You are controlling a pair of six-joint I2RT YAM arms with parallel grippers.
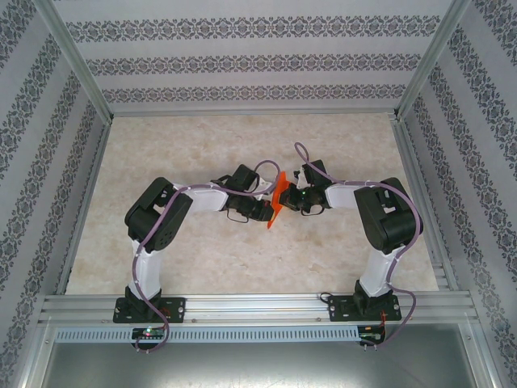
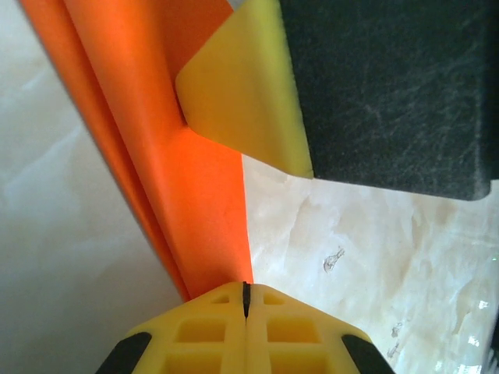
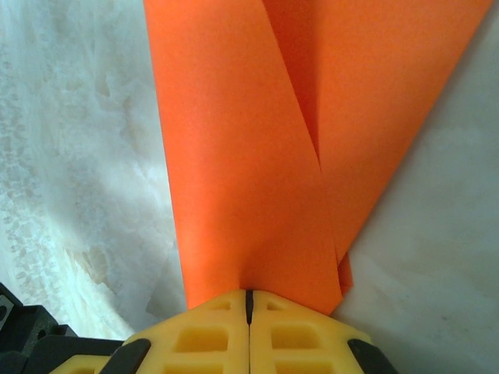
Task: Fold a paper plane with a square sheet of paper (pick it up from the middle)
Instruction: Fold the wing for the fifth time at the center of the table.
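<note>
The bright orange-red sheet of paper (image 1: 279,199) is folded into a slim, layered strip and held above the table between both arms. My left gripper (image 1: 268,213) is shut on its lower end. In the left wrist view the paper (image 2: 179,156) runs up from the closed yellow jaws of the left gripper (image 2: 245,300), whose seam sits at the paper's right edge. My right gripper (image 1: 291,196) is shut on the paper's other side. In the right wrist view overlapping folded layers of the paper (image 3: 249,156) rise from the right gripper (image 3: 249,302). A yellow fingertip of the right gripper (image 2: 242,86) presses the paper.
The marble-patterned table (image 1: 242,153) spreads out all round under the arms. Patterned walls and aluminium rails (image 1: 242,305) enclose it at the back, sides and near edge. The black body of the right gripper (image 2: 390,86) stands close in front of the left wrist camera.
</note>
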